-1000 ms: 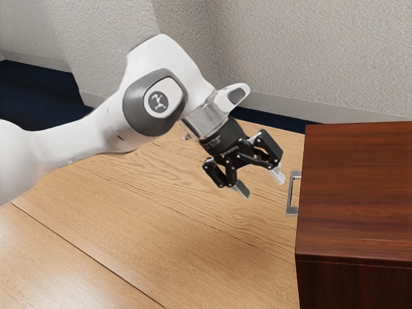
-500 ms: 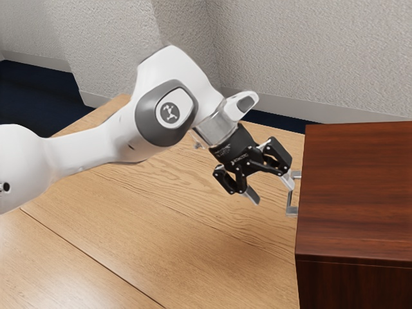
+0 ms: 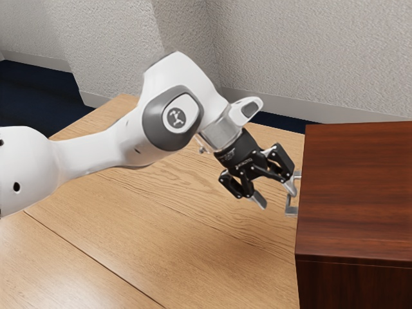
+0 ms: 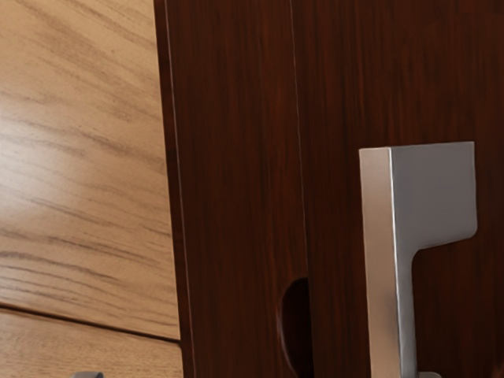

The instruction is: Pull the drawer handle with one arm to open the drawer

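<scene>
Ahead of the pincer, exterior view: the drawer handle (image 3: pixel 291 207) stands upright on the dark cabinet (image 3: pixel 354 193), right at the tip of the farther finger.
Pincer, exterior view: the pincer (image 3: pixel 275 194) is open, fingers spread wide and clamping nothing. The nearer finger hangs over the bench (image 3: pixel 161 225).
Drawer, exterior view: nothing juts out toward the pincer, so I'd judge it not yet opened.
Risk, exterior view: the bar looks to sit at one fingertip rather than squarely between the two. Closing from here could pinch only its edge, or push it from outside, and the grip would slide off once the pull begins.
Handle, wrist view: the silver bar is close in front of the pincer, its bent foot meeting the drawer front (image 4: pixel 346 94).
Wrist view adds: a thin seam in the dark wood and a dark notch beside the bar, both hidden from the side camera.
Exterior view adds: the finger spread and the arm's slanted approach.
Risk, wrist view: a pull off the drawer's line could bind it or drag the cabinet.
</scene>
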`<state>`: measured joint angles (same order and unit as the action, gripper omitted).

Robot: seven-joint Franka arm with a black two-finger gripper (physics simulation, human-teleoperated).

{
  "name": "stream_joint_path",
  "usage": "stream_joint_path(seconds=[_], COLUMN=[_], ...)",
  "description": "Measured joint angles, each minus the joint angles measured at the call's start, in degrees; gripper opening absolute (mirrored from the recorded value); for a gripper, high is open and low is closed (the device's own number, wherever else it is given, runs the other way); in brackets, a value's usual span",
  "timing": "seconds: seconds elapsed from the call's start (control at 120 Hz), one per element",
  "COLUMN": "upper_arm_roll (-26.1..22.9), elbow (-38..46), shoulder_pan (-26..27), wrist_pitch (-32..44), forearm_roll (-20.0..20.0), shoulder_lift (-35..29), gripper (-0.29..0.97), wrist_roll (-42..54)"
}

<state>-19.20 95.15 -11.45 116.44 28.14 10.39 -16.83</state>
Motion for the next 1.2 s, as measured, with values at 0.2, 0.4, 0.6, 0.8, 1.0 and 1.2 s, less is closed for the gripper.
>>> stream_joint_path(seconds=[0.2, 0.4, 0.6, 0.8, 1.0, 1.2], upper_arm_roll=[0.03, 0.44, 2.27, 3.83, 4.28, 5.95], elbow=[0.04, 0.08, 0.07, 0.07, 0.05, -0.1], shoulder_pan=[-0.26, -0.9, -1.0, -2.2, -3.74, -4.36], wrist_pitch=[0.11, -0.38, -1.99, -4.35, -7.2, -11.02], forearm_roll=[-0.13, -0.2, -0.36, -0.62, -2.28, -4.66], shoulder_lift=[0.1, -0.3, -0.68, -1.03, -1.96, -2.81], gripper=[0.42, 0.39, 0.39, 0.38, 0.38, 0.38], wrist_roll=[-0.08, -0.07, 0.03, 0.29, 0.79, 1.26])
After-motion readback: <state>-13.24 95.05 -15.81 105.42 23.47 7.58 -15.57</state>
